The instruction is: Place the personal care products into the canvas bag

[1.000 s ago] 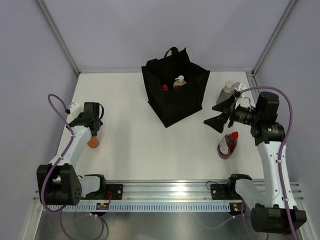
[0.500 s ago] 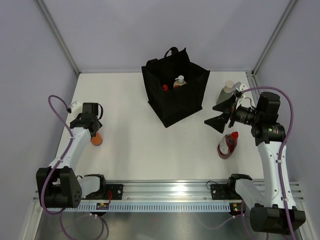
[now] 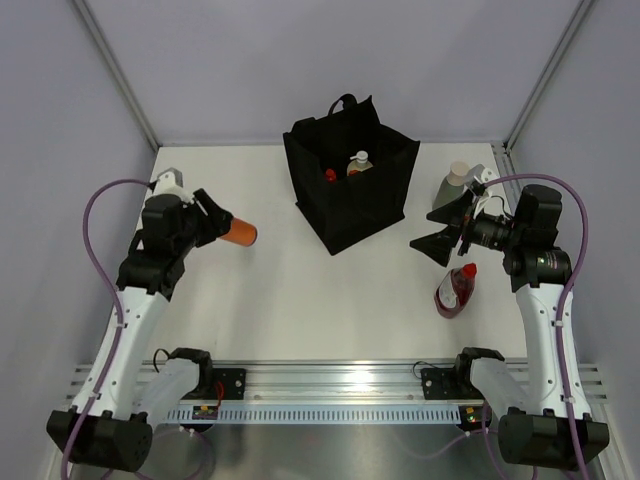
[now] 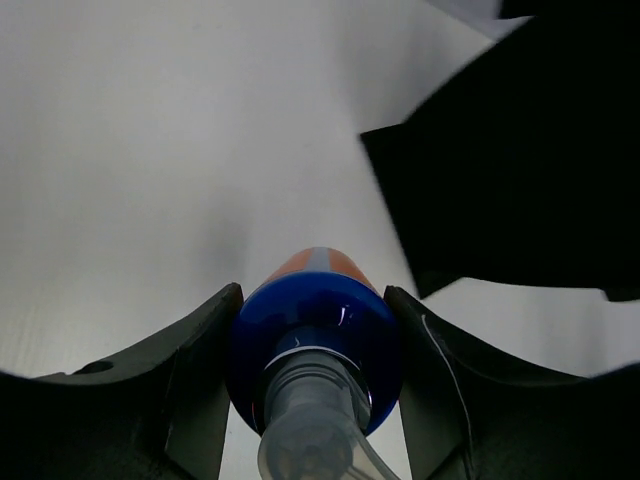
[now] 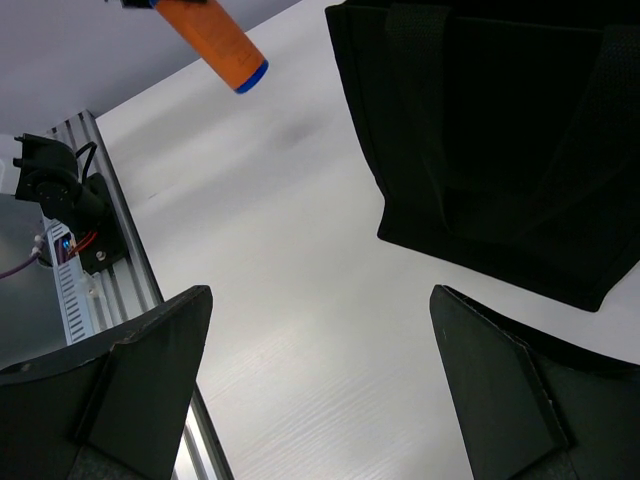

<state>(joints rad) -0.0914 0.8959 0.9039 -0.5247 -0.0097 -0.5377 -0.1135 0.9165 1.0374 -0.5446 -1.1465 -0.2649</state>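
Nearest, right of the canvas bag (image 3: 350, 195), a dark red bottle (image 3: 455, 290) lies on open table (image 3: 290, 300). Farther back the right gripper (image 3: 440, 230) (jaws spread wide, empty) hangs beside the bag, unchanged. Left of the bag, the left gripper (image 3: 213, 226) clamps an orange bottle (image 3: 240, 233), now lifted from the table's left edge and swung bagward, clear room between.

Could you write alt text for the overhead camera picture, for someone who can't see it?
The left arm's fingers grip an orange bottle, pointing it toward a black canvas bag standing at the back of a white table, with bottles inside. The right arm's fingers hang open beside a dark red bottle and a grey-green bottle.
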